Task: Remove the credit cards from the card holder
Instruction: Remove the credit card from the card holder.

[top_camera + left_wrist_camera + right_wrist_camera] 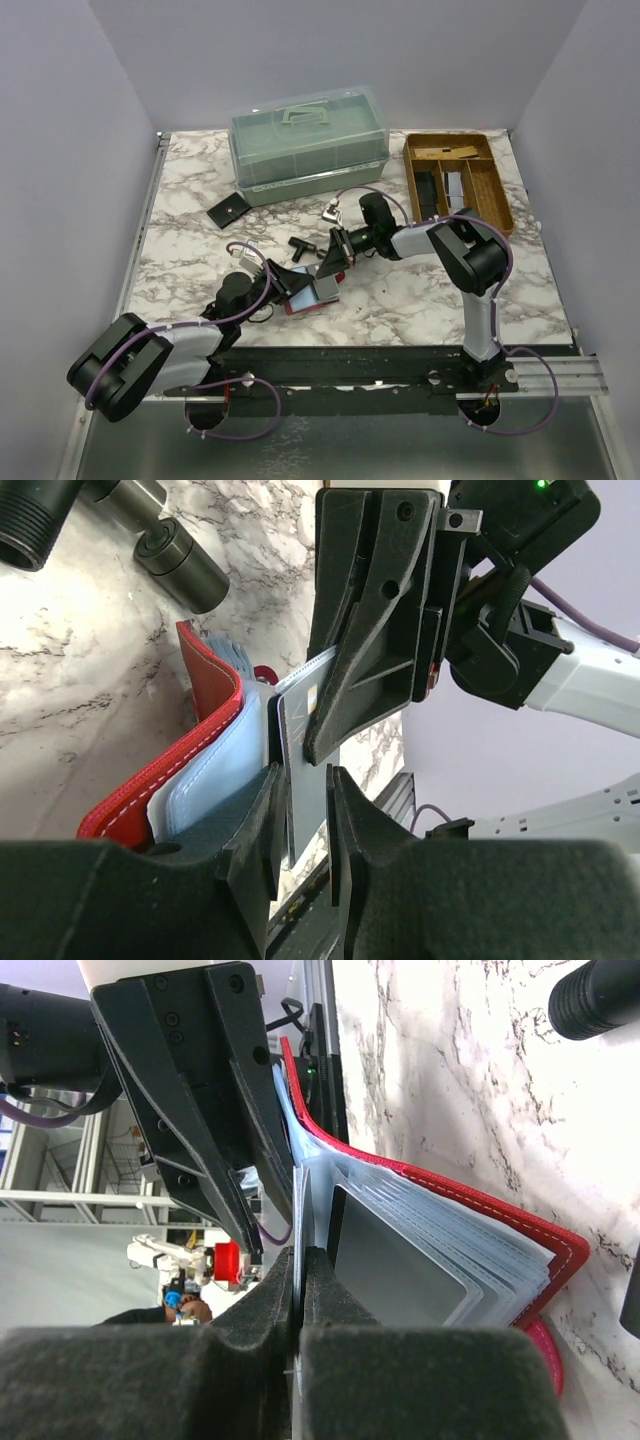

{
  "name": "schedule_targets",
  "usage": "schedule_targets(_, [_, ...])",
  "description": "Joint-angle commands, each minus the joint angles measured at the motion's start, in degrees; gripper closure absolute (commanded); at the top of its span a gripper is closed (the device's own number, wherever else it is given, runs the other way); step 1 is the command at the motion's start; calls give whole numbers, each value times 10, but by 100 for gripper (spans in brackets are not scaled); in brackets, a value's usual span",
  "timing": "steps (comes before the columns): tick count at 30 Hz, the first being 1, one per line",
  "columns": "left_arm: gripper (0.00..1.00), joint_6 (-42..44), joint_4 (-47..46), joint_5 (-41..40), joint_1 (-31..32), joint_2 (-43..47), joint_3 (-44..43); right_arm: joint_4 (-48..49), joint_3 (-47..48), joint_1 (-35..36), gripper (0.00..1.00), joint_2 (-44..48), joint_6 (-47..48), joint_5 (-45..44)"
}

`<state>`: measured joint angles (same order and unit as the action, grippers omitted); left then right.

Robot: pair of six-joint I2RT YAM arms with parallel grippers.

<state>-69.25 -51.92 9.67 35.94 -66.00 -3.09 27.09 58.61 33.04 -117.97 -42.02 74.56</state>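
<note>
The red card holder (302,300) lies open on the marble between both arms, its pale blue sleeves fanned out (480,1250). My right gripper (300,1260) is shut on the thin edge of a pale credit card (301,1195) that stands up from the sleeves. A silvery grey card (400,1270) sits in the sleeve beside it. From the left wrist, my left gripper (303,780) is still part open, its fingers either side of the pale card. The right gripper's fingers (370,660) come down onto the card (298,715) just above it. The red cover (200,730) curls away to the left.
Black cylindrical parts (180,565) and a black T-shaped piece (300,247) lie just behind the holder. A green box with a clear lid (308,145) stands at the back, a wooden divided tray (460,180) at the back right, a black square (230,210) to the left.
</note>
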Motion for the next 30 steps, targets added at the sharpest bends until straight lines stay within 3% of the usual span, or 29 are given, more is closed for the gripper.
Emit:
schedule_targets(1, [72,-18,-70,22,0,-7,-21,64,-8,9,98,3,-53,40])
schedule_targets(9, [72,-39,-93,15,0,-7,-21,124,-14,10,84,2,-102,67])
schedule_targets(21, [79,-46,-104,20,0,-19,-24,154,-19,10,80,18,-133,75])
schedule_targets(30, [83,-61,-104,37,-1,-42,-15,138,-12,8,70,25,-125,76])
